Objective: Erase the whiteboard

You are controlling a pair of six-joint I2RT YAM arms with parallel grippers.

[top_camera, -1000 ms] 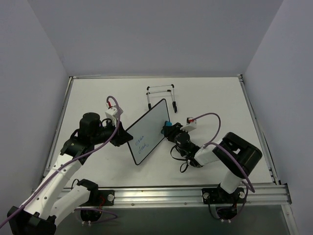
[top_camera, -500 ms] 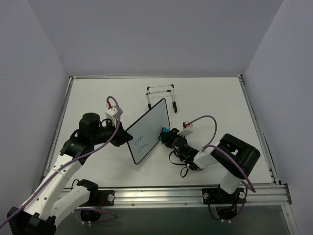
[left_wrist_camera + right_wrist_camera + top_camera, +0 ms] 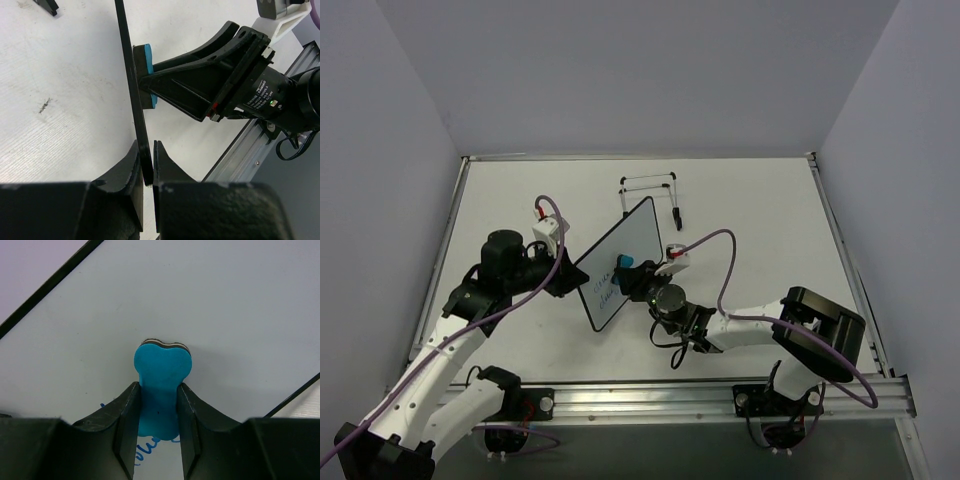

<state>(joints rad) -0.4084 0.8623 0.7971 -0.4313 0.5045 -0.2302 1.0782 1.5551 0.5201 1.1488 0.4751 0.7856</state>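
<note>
Right claw (image 3: 157,400): closed tight on small blue eraser block (image 3: 162,365); we see it pressed to flat white black-framed whiteboard (image 3: 225,315).
Left claw (image 3: 147,152): pinching that whiteboard's edge.

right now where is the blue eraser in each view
Top external: the eraser sits near centre, pressed on the whiteboard face.
Left wrist: upper centre, against the edge-on board's right side.
Right wrist: dead centre, flat on the board.
Shared landmark: the whiteboard's black frame.
</note>
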